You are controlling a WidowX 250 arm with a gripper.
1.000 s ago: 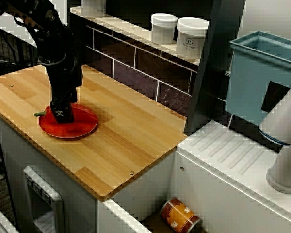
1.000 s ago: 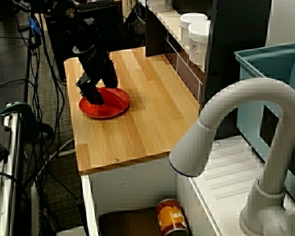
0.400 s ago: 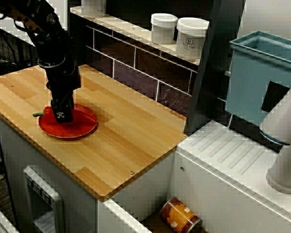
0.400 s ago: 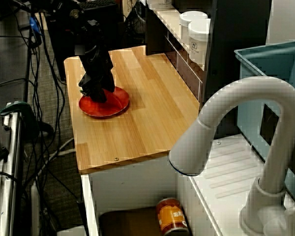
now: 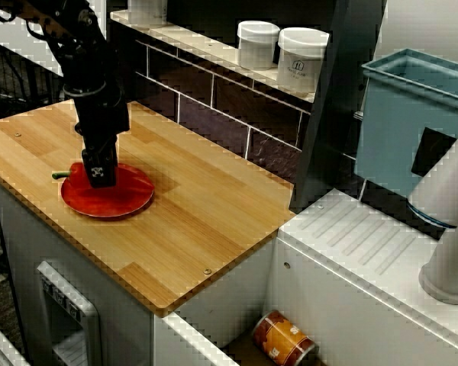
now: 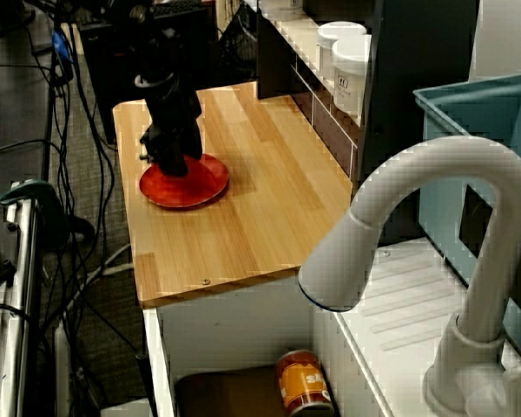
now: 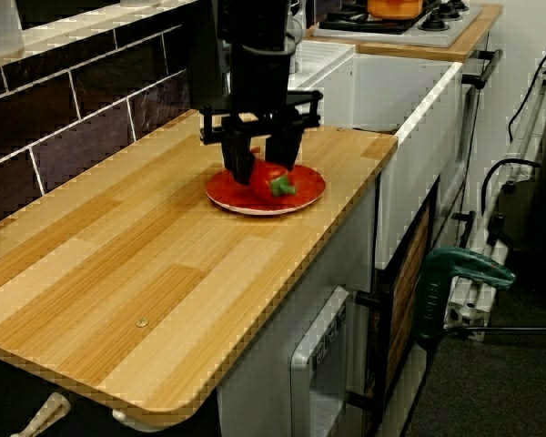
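Note:
A red pepper (image 7: 269,178) with a green stem (image 5: 59,175) sits between the fingers of my black gripper (image 7: 264,168), just over a red plate (image 7: 305,188). The fingers (image 7: 239,164) close in on both sides of the pepper in the view along the counter. Facing the tiled wall, the gripper (image 5: 99,174) stands upright over the left part of the plate (image 5: 126,200) and hides the middle of the pepper. Past the faucet, the gripper (image 6: 169,161) covers the plate's (image 6: 204,187) far-left side. The plate lies on the wooden counter (image 5: 198,229).
Two white jars (image 5: 257,44) (image 5: 301,59) stand on the shelf above the tiles. A teal bin (image 5: 412,114) and a white faucet (image 6: 417,226) are at the right. An orange can (image 5: 284,339) lies in the sink. A stove (image 7: 405,23) lies beyond the counter.
The gripper has turned more upright. The pepper's stem has come up slightly.

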